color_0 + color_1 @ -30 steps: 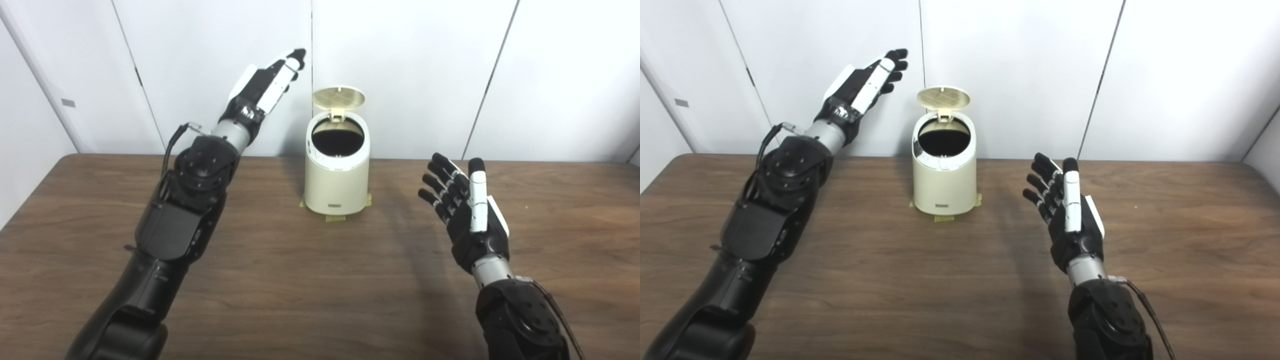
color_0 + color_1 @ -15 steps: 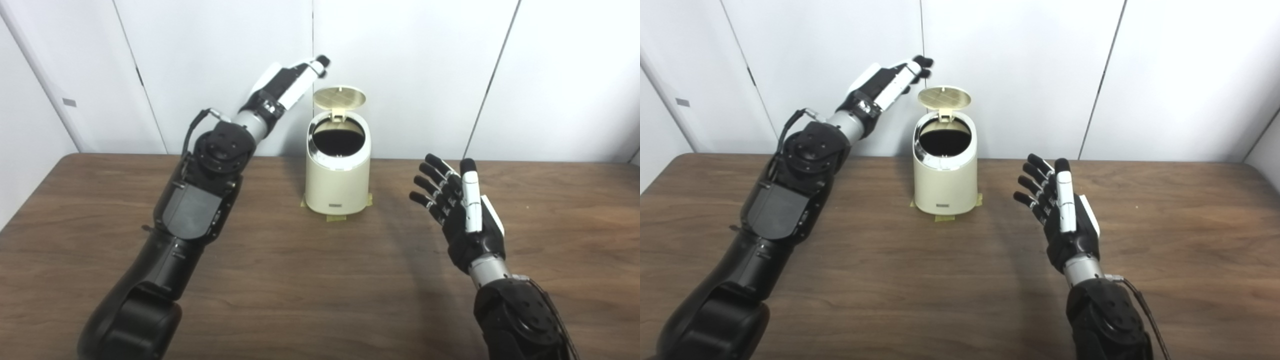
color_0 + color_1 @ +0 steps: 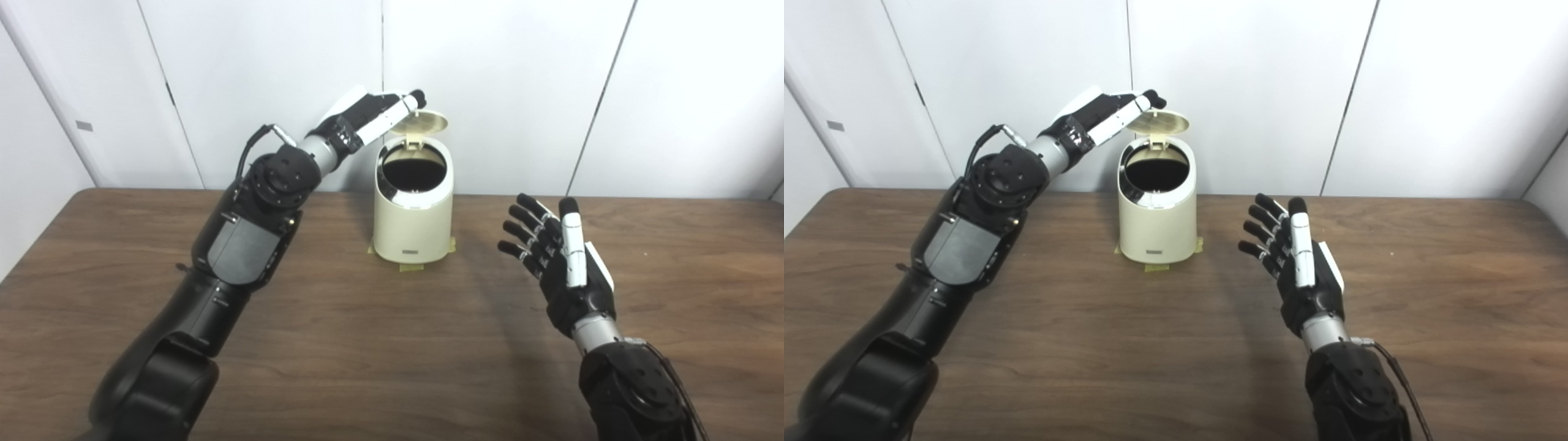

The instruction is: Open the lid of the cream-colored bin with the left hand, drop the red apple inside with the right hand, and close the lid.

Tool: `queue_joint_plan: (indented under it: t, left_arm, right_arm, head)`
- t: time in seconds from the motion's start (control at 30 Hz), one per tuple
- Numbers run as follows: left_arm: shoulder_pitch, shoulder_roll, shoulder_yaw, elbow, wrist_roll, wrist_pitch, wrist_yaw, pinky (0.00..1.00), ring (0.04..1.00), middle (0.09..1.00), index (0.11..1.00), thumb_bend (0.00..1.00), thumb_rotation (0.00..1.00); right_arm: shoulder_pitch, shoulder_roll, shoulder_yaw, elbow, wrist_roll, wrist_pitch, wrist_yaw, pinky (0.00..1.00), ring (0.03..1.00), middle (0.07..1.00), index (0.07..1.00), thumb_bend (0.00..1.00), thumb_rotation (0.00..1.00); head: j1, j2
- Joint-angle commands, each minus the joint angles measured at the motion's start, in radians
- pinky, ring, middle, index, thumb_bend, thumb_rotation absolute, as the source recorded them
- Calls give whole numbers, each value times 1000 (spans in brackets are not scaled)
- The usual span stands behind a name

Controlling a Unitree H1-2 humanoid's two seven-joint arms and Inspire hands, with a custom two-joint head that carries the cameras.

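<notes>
- cream-colored cylindrical plastic bin (image 3: 412, 214) stands upright at the back middle of the dark brown wood-grain surface (image 3: 367, 343), close to the white panelled wall (image 3: 520, 73).
- bin mouth is open and dark inside; nothing can be made out in it.
- round cream hinged lid (image 3: 422, 121) stands raised at the bin's rear rim, tilted back from the opening.
- yellowish tape tabs (image 3: 409, 267) show under the bin's base, front and both sides.
- left hand (image 3: 367, 113), black and white, reaches in from the left above the bin; its fingers (image 3: 409, 103) are stretched out straight and hold nothing, tips at the lid's upper left edge. touching or just short of it: cannot tell.
- right hand (image 3: 566, 263) hovers above the surface to the right of the bin, well apart from it, palm turned left, fingers (image 3: 525, 231) spread and empty.
- red apple: not visible in either view.
</notes>
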Motion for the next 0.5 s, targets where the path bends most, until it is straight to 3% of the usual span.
queue_joint_plan:
  t: [0.0, 0.17, 0.33, 0.47]
  left_arm:
    - [-74, 26, -2, -32, 34, -29, -7, 997, 905, 832, 863, 505, 1000]
    - [-77, 53, -21, -46, 101, -36, -15, 1000, 925, 785, 850, 525, 1000]
    - [-73, 83, -43, -55, 164, -85, -32, 992, 889, 766, 840, 500, 1000]
    - [-58, 104, -59, -95, 210, -87, -55, 924, 863, 765, 835, 524, 1000]
  right_arm:
    - [-37, -2, 1, -20, 6, -6, 2, 742, 851, 870, 847, 528, 999]
    - [-39, -5, 3, -15, 5, -6, 3, 752, 857, 866, 846, 527, 996]
    - [-40, -10, 10, -15, 4, -6, 1, 757, 852, 852, 839, 522, 994]
    - [-39, -17, 15, -15, 8, -6, -1, 757, 854, 850, 842, 525, 993]
  head:
    - [-1, 2]
    - [-3, 5]
    - [-7, 12]
    - [-9, 18]
